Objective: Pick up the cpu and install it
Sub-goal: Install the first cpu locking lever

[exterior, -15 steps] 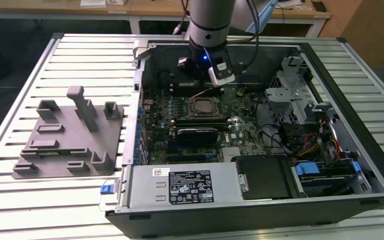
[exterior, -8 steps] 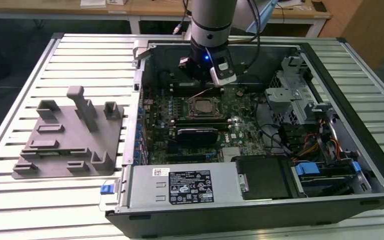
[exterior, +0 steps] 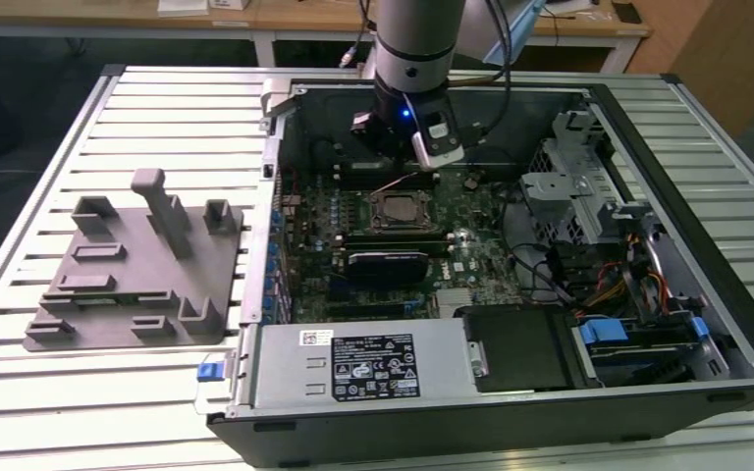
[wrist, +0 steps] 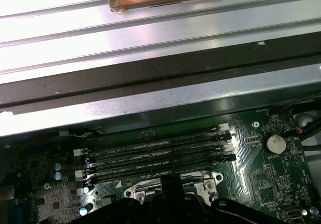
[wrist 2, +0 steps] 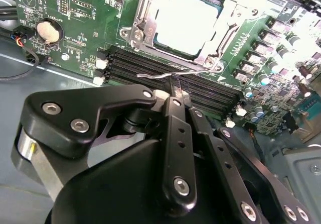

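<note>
**Cpu seated in the socket, gripper closed just beside it**

In the exterior view, an open computer case point(exterior: 482, 422) lies on a slatted metal table point(exterior: 154, 108). A grey fixture block point(exterior: 129, 265) rests on the table toward the exterior view's left, well apart from the arm. The arm reaches down into the case, and its gripper point(exterior: 410, 167) hangs low over the green motherboard point(exterior: 475, 260). The cpu point(exterior: 399, 208) lies flat in the socket near the board's middle, just beside the gripper's tip.

In the second wrist view, the gripper point(wrist 2: 173, 86) shows its black links running together to one narrow tip. The fingers are closed against each other, with nothing visible between them. The tip is over the black memory slots point(wrist 2: 150, 66), at a thin wire lever point(wrist 2: 155, 75) that runs along the socket's edge; whether it touches the lever cannot be told. Beyond it, the cpu point(wrist 2: 188, 23) sits square inside the metal socket frame point(wrist 2: 143, 18), its shiny top uncovered. A round coin battery point(wrist 2: 47, 30) sits on the board well to one side.

In the first wrist view, the gripper point(wrist: 170, 206) appears as a dark shape in front of the socket frame point(wrist: 208, 179), with the memory slots point(wrist: 155, 153), the case wall point(wrist: 160, 96) and the table slats point(wrist: 150, 28) beyond.
</note>
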Available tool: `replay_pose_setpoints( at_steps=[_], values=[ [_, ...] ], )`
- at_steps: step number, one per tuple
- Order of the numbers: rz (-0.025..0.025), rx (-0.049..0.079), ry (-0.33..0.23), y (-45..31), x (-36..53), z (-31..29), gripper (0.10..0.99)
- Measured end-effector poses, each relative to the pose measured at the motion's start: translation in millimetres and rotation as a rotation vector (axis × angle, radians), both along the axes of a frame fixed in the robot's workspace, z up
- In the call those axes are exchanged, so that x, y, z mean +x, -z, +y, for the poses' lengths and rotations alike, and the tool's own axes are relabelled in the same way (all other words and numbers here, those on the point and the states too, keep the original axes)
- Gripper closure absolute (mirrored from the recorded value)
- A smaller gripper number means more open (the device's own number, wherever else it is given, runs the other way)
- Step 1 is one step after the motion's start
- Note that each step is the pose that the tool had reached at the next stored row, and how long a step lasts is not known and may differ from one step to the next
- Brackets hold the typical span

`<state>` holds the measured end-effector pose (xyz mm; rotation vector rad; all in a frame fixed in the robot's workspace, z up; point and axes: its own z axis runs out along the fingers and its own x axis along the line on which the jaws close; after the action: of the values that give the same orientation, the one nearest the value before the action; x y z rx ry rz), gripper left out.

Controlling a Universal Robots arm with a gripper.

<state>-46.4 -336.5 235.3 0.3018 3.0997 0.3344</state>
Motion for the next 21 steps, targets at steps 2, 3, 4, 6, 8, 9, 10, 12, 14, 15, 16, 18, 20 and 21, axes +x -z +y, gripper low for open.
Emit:
replay_pose_setpoints(
  at_steps=[2,3,4,6,8,9,10,12,14,15,16,18,20,21],
  values=[
    [0.0000,0.000,0.000,0.0,0.0,0.0,0.976],
    [-0.0002,0.000,0.000,0.4,0.0,0.1,0.976],
    [-0.0005,0.000,0.001,1.0,0.0,0.1,0.976],
    [-0.0031,-0.002,0.002,2.0,-0.2,0.0,0.976],
    [-0.0078,-0.005,0.004,3.3,-0.2,0.0,0.976],
    [-0.0085,-0.006,0.005,3.7,-0.2,0.0,0.976],
    [-0.0093,-0.008,0.005,4.0,-0.2,0.0,0.976],
    [-0.0108,-0.013,0.007,5.0,-0.2,0.0,0.976],
    [-0.0112,-0.019,0.008,6.0,-0.2,0.0,0.976],
    [-0.0112,-0.023,0.008,6.5,-0.2,0.0,0.976],
    [-0.0112,-0.025,0.008,7.0,-0.2,0.0,0.976],
    [-0.0113,-0.027,0.008,8.2,-0.1,0.0,0.976],
    [-0.0113,-0.029,0.008,9.3,0.3,0.0,0.976],
    [-0.0113,-0.030,0.008,9.8,0.7,0.0,0.976]
  ],
)
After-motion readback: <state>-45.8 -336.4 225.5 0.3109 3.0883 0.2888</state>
